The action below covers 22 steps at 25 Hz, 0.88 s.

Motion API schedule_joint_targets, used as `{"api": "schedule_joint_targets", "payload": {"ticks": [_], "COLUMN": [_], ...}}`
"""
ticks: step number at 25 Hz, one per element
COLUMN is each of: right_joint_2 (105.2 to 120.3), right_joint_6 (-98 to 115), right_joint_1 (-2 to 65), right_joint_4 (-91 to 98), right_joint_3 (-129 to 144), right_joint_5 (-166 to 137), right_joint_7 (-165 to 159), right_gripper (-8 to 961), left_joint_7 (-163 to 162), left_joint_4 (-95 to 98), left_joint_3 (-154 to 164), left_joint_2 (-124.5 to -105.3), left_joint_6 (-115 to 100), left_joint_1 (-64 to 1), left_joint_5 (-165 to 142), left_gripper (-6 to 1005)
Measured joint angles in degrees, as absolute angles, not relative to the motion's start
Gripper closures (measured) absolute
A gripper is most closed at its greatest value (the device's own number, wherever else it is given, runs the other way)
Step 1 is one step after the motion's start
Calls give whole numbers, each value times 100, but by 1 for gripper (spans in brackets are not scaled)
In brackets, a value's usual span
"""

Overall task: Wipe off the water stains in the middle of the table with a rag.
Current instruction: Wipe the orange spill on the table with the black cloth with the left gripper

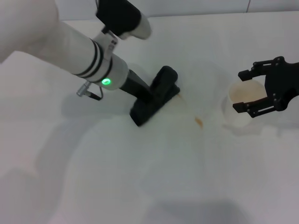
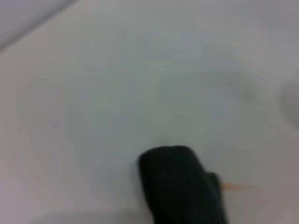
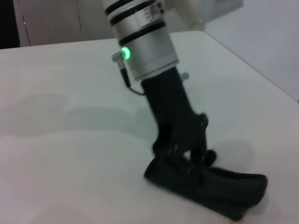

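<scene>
Left gripper clenched on the rag, pressing it flat on the table. Rag long and narrow, its long axis slanting from the near-left end to the far-right end, seen from the head. Gripper seated on the middle of the rag, arm coming down from the far left.

Stains lying to the right of the rag and a little nearer to the robot, apart from it, not yet covered. Only a thin orange streak reaching from the far-right end of the rag toward the blot; the same streak visible in the left wrist view just beside the rag's edge. Next stroke, by judgement, to go rightward and slightly toward the robot, across the rag's long axis, so that its broad side sweeps over the blot.

Right gripper farther right of the stains, open around a white cup, its fingers near the rim. Closer to the blot than the left one perhaps, but without the rag. Risk of the sweep reaching the cup if carried too far right.

No brand, label or writing readable anywhere. Only a green light on the left arm's wrist.
</scene>
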<state>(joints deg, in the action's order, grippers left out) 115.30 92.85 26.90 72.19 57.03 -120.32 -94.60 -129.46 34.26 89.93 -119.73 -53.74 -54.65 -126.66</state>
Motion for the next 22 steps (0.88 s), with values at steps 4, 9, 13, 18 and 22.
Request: {"api": "schedule_joint_targets", "payload": {"ticks": [4,9,13,18,22], "right_joint_2": [11523,11522,11525,11528,11530], "right_joint_6": [9279,9262,9261,9261,9262], "right_joint_1": [2692,2713,2727,2694,2677], "right_joint_4": [7216,7215,7215,7215,7203], "right_joint_3": [5704,5704,5704,5702,5701], "right_joint_5": [-12031,-12031,-12031,-12032,-12004], "right_joint_7": [-9458,-9457,-9457,-9456,-9456], "right_gripper": [112,111,112,112,112], "left_joint_7": [-12875,-12759,-12701,-12723,-12947], "left_joint_4": [3729,3834,3968,4034,3868], "left_joint_3": [9401,9759,9995,10149,10056], "left_joint_2": [-11973,-11982,-11982,-11980,-11943], "left_joint_6": [-5843,-6315,-6533,-6491,-6098], "left_joint_1": [-5411,-5386,-5350,-5333,-5326], "left_joint_5": [-12382,-11941,-11663,-11541,-11795], "left_gripper": [902,901,901,901,901]}}
